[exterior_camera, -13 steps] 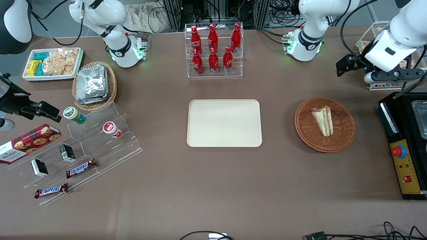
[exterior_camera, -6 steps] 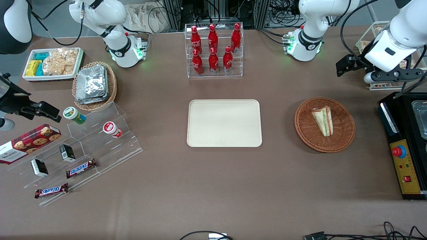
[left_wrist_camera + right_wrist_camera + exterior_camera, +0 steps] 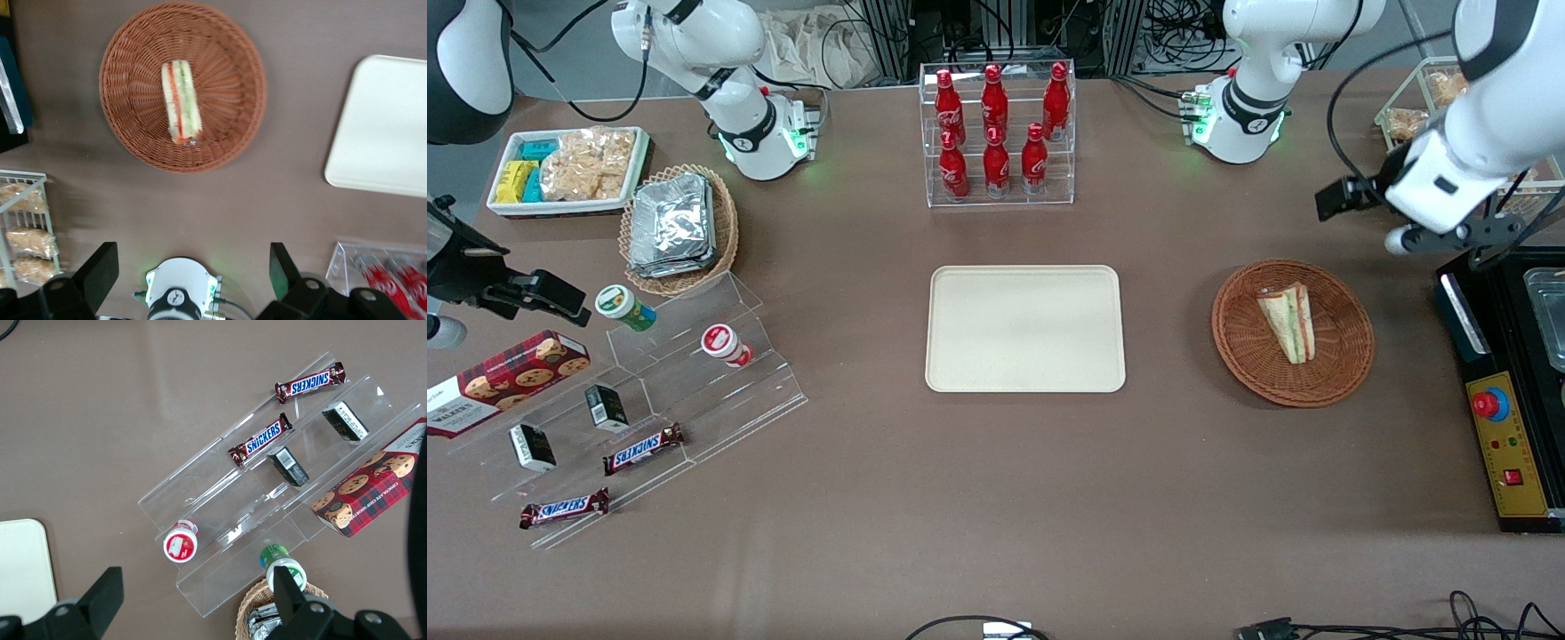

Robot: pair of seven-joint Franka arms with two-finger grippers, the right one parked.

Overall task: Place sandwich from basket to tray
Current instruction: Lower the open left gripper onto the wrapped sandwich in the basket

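Sandwich (image 3: 1288, 322): a white-bread wedge with green and red-pink filling along its edge; it lies on its side in the middle of the basket.
Basket (image 3: 1343, 356): round, reddish-brown wicker, on the tabletop (image 3: 960, 498) toward the working arm's end; the sandwich is its only content.
Tray (image 3: 1024, 329): cream-beige, rectangular, at mid-table, well apart from the basket; nothing lies on it.
Gripper (image 3: 191, 252): raised above the tabletop, a little farther from the front camera than the basket.
Fingers (image 3: 100, 273): spread wide apart, grasping nothing.
Bottle rack (image 3: 938, 191): clear and stepped, farther from the front camera than the tray; it holds six red bottles (image 3: 996, 133) with white script not legible here.
Tan basket (image 3: 725, 227): lighter wicker, toward the parked arm's end; it holds stacked foil packets (image 3: 671, 222).
White dish (image 3: 503, 206): beside the tan basket; it holds snack packets (image 3: 583, 164) and small yellow and teal packs.
Clear display steps (image 3: 765, 391): carry two bars (image 3: 643, 447) printed "SNICKERS", two small dark boxes and two round tubs.
Cookie box (image 3: 503, 380): red tartan, printed "WALKERS".
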